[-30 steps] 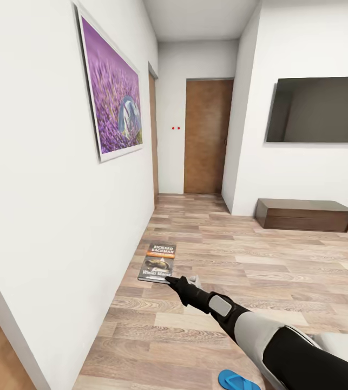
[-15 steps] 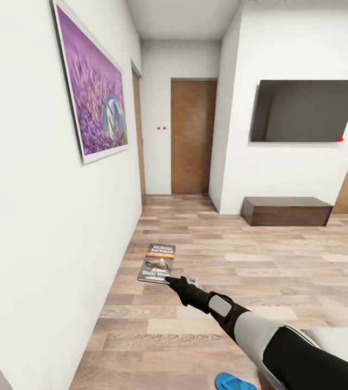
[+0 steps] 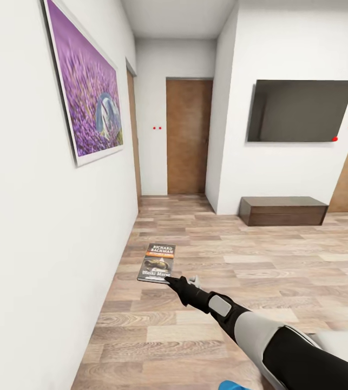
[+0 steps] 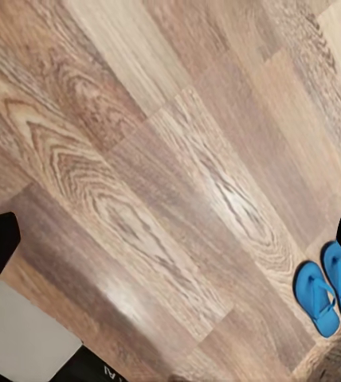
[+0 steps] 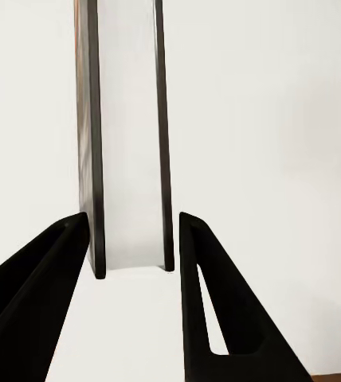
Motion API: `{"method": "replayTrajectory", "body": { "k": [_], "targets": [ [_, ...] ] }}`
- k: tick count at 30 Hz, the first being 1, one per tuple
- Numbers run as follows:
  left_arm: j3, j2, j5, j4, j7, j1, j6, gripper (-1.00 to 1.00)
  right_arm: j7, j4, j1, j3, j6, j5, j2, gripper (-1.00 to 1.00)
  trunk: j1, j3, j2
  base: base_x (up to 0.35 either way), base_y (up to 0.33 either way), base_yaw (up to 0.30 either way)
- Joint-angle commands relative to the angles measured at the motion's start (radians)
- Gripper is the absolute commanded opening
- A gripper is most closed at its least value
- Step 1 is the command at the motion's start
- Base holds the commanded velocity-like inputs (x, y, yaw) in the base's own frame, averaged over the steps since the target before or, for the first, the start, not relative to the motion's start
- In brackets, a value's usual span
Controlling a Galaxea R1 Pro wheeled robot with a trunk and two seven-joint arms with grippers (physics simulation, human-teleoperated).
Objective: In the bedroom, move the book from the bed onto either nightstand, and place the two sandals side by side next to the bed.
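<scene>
In the head view my right arm reaches forward over the wood floor, and my right gripper [image 3: 174,281] is shut on the near edge of the book [image 3: 159,263], held flat with its dark "RICHARD BACHMAN" cover up. The right wrist view has the book [image 5: 129,143] edge-on between the two black fingers [image 5: 75,263]. The two blue sandals [image 4: 330,291] lie side by side on the floor in the left wrist view. My left gripper [image 4: 178,247] is open above the floor, holding nothing. A sliver of one sandal [image 3: 233,385] peeks in at the head view's lower edge.
A white wall with a purple picture [image 3: 87,92] runs close along the left. Ahead is a corridor with a brown door [image 3: 187,135]. A dark TV [image 3: 301,111] hangs on the right wall above a low dark-brown cabinet [image 3: 282,210]. A pale-grey corner [image 3: 344,341] shows beside my arm.
The whole view has swung to the right: picture, door and TV slid left in the frame, and the sandal slipped toward the lower edge. The right arm still holds the book the same way.
</scene>
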Motion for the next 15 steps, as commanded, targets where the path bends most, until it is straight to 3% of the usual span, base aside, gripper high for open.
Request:
{"method": "replayTrajectory", "body": {
  "k": [1, 15],
  "targets": [
    [0.003, 0.000, 0.001, 0.002, -0.005, -0.001, -0.003, 1.00, 0.004, 0.001, -0.001, 0.005, 0.007, -0.012, 0.000, -1.00, 0.000, -0.001, -0.001, 0.139, 0.085, -0.003],
    [0.003, 0.001, -0.012, 0.002, -0.004, -0.001, -0.003, 1.00, 0.005, 0.001, -0.001, 0.006, 0.007, -0.012, 0.000, -1.00, 0.000, -0.001, -0.001, 0.167, 0.097, -0.001]
  ]
}}
